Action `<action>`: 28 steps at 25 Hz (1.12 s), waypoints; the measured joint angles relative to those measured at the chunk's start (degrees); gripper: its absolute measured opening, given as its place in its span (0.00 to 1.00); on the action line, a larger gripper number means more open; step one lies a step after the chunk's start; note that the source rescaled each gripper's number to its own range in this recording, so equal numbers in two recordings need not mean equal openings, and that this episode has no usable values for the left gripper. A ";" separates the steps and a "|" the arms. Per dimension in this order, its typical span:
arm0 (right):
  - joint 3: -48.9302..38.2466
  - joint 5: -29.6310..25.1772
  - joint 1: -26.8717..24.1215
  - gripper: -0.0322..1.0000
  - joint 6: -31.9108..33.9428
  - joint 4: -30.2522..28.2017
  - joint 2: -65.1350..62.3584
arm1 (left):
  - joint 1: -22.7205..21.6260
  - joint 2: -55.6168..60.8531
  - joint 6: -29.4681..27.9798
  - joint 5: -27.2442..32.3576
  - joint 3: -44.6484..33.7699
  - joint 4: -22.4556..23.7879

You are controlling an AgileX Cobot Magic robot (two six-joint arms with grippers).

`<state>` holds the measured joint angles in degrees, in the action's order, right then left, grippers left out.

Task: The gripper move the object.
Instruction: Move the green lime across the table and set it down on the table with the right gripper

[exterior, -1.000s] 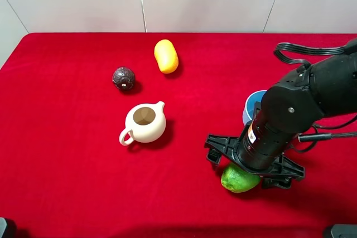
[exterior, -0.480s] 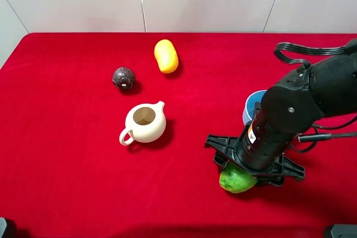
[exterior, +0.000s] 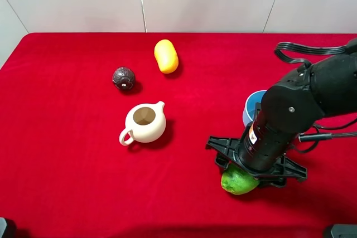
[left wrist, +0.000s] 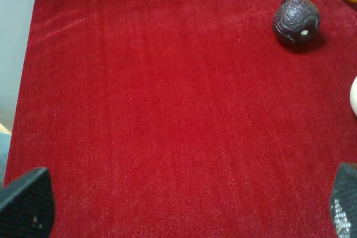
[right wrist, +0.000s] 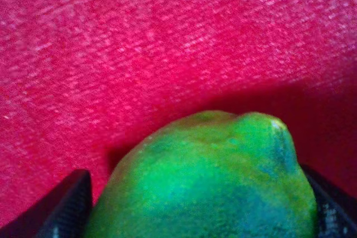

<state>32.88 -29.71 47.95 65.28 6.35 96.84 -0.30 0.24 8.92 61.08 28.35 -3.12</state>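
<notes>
The green bumpy fruit (exterior: 236, 182) lies on the red cloth at the front right, half hidden under my right gripper (exterior: 246, 175). The black wrist stands straight over it. In the right wrist view the fruit (right wrist: 206, 176) fills the gap between the two black fingertips (right wrist: 64, 207), which press on both its sides, so the right gripper (right wrist: 195, 213) is shut on it. The fruit still rests on the cloth. My left gripper (left wrist: 184, 207) is open and empty over bare red cloth at the left; only its fingertips (left wrist: 28, 202) show.
A cream teapot (exterior: 144, 123) stands mid-table. A dark brown ball (exterior: 123, 78) and a yellow-orange fruit (exterior: 165, 56) lie behind it. A blue cup (exterior: 252, 106) stands just behind the right arm. Black cables (exterior: 304, 50) loop at the right. The ball also shows in the left wrist view (left wrist: 295, 21).
The right gripper has closed around the green fruit, and the fruit has shifted a little under it. Nothing else has moved.
</notes>
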 joint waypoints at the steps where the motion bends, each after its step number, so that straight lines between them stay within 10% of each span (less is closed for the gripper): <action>1: 0.00 -0.56 0.00 0.06 0.00 0.00 -0.88 | 0.00 0.00 0.00 0.00 0.00 0.00; 28: 16.19 -28.34 0.00 0.06 -6.86 -2.81 -16.92 | 0.00 0.00 0.00 0.00 0.00 0.00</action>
<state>49.07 -58.05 47.95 58.42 3.54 79.92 -0.30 0.24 8.92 61.08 28.35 -3.12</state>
